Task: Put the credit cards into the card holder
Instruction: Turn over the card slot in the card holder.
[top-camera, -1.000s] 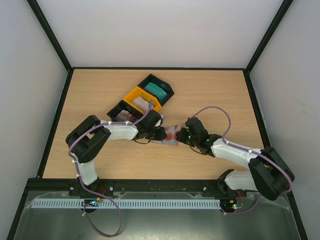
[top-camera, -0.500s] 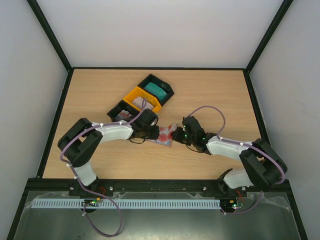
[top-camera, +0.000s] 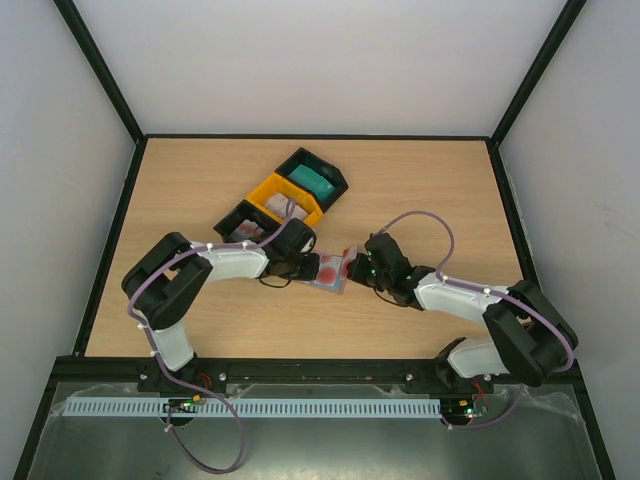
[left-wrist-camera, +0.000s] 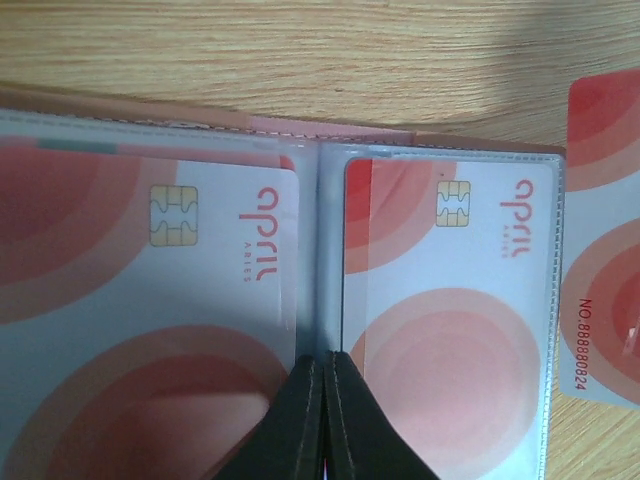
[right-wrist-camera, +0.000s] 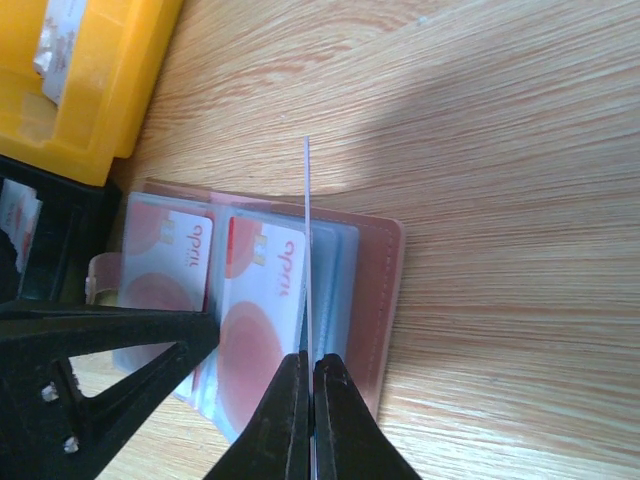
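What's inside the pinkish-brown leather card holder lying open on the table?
Two red-and-white chip cards, one in each clear pocket of the card holder. The left hand, shut, covers the lower fold; anything beneath those cards is hidden.

A robotics laboratory test cell is shown. A light wooden counter (top-camera: 200, 190) is enclosed on three sides by plain white panels (top-camera: 310, 60) held in black frame struts (top-camera: 100, 68). Two white-and-black robot arms, the left arm (top-camera: 235, 262) and the right arm (top-camera: 455, 298), are bolted to a black mounting rail (top-camera: 320, 372) at the near edge, and purple cables (top-camera: 425, 214) are tied along them. A white slotted strip (top-camera: 300, 408) and a grey metal sheet (top-camera: 330, 450) are seen below the rail. A small yellow plastic bin (top-camera: 268, 192) and black plastic bins (top-camera: 338, 181) are set out in a row on the counter.
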